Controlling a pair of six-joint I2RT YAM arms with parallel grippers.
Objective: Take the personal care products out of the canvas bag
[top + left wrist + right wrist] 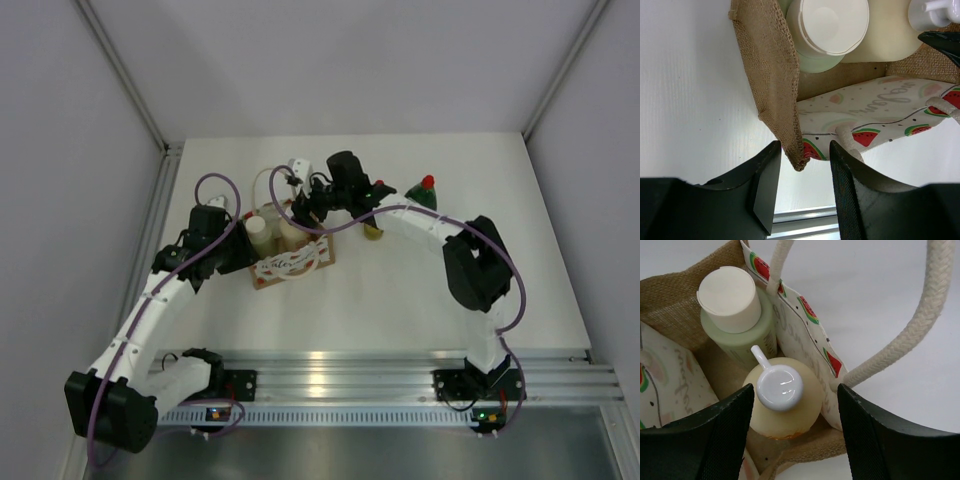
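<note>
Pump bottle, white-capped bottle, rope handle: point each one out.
cream pump bottle [779, 385]: right wrist view, on its white pump head.
white-capped bottle [729, 299]: right wrist view, on the cap's flat top.
rope handle [922, 315]: right wrist view, on its right-hand strand.

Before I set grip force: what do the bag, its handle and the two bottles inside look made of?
The canvas bag: coarse tan woven fabric, likely jute, with its open weave showing. Its handle: braided cream rope, probably cotton. The pump bottle: smooth cream plastic by its look, with a glossy white pump head. The cylinder bottle: pale green plastic with a matte white cap.
</note>
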